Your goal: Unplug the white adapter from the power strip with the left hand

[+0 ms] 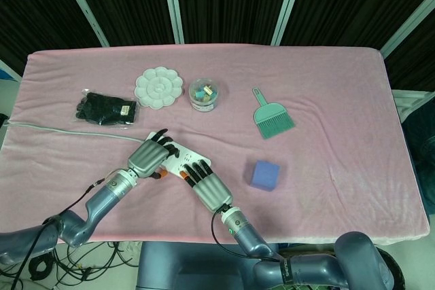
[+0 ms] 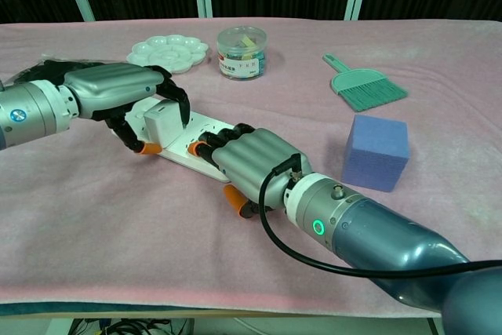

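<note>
Left of centre, chest view: the left hand (image 2: 118,93) — ribbed grey metal back, black fingers with an orange tip — curls over the white adapter (image 2: 162,121), a smooth boxy plastic block. The fingers clasp its top and sides; the adapter stands on the left end of the power strip (image 2: 190,144), though whether its prongs are seated cannot be told. The strip is a flat white plastic bar lying slantwise on the pink cloth (image 2: 94,217), which is soft and napped. In the head view the same strip (image 1: 178,155) sits in the lower left of the frame, with a pale cord (image 1: 68,130) running from it to the left edge.

Centre: the right hand (image 2: 249,164) lies palm-down with its black fingers pressing the strip's right end, grasping nothing.

Upper left: a crinkled clear bag of black gloves (image 1: 104,109); beside it a white flower-shaped palette (image 1: 158,87) with round wells, then a clear cylindrical tub (image 1: 203,94) of small coloured pieces.

Right of centre — a teal plastic hand brush (image 1: 270,115) with a fan of bristles, and below it a matte lavender cube (image 1: 264,174).
</note>
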### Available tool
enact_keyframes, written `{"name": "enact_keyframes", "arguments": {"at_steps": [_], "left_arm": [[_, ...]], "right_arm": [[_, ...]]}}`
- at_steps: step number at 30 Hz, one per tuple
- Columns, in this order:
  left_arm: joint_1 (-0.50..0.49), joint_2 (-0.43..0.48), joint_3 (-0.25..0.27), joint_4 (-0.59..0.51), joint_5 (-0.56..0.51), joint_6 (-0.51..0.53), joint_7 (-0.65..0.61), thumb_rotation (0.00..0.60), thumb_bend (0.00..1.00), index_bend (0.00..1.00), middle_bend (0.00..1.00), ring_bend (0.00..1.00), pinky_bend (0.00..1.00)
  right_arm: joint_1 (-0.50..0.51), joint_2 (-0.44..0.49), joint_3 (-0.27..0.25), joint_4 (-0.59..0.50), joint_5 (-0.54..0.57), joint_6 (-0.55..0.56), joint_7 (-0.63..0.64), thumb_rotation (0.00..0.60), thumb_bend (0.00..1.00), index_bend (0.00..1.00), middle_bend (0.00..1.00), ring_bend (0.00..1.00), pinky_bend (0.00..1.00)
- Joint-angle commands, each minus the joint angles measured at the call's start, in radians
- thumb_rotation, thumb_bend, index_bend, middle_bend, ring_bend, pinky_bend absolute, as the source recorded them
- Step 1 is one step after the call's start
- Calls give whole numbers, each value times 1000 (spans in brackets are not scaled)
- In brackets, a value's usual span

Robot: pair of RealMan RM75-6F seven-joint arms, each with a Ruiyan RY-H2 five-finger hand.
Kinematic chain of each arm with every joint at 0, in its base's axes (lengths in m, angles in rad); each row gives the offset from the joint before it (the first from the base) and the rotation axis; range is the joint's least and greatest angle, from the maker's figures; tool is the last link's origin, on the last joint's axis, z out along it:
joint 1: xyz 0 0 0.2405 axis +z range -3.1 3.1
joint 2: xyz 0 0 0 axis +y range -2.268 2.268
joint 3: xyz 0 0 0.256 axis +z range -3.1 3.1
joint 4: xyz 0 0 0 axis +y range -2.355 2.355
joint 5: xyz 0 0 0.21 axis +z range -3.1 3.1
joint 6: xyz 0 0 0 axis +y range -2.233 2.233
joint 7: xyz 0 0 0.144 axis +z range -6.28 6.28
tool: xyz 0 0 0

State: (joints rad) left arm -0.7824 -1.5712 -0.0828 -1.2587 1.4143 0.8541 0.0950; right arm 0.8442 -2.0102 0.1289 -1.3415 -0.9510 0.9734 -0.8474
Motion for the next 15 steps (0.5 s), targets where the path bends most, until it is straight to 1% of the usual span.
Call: {"name": "enact_keyframes", "arguments": {"at_steps": [1, 8, 11, 15], "left_arm": [[-28, 53, -30, -74, -84, -78, 43, 600, 696, 604, 661, 173, 25], [-72, 113, -65, -141, -216, -169, 112, 600, 698, 610, 666, 175, 25], [-92, 125, -73, -157, -278, -188, 153, 600, 705, 615, 668, 178, 25], [-112, 124, -82, -159, -328, -192, 187, 600, 707, 618, 670, 178, 25]], "right_arm": [[1, 1, 0, -2, 2, 0, -2, 600, 610, 164, 78, 101, 58], [2, 2, -2, -2, 12, -3, -10, 600, 610, 165, 78, 102, 58], [3, 0, -2, -1, 15, -5, -9, 600, 610, 165, 78, 102, 58], [2, -1, -4, 1, 15, -6, -7, 600, 610, 165, 78, 101, 58]]}}
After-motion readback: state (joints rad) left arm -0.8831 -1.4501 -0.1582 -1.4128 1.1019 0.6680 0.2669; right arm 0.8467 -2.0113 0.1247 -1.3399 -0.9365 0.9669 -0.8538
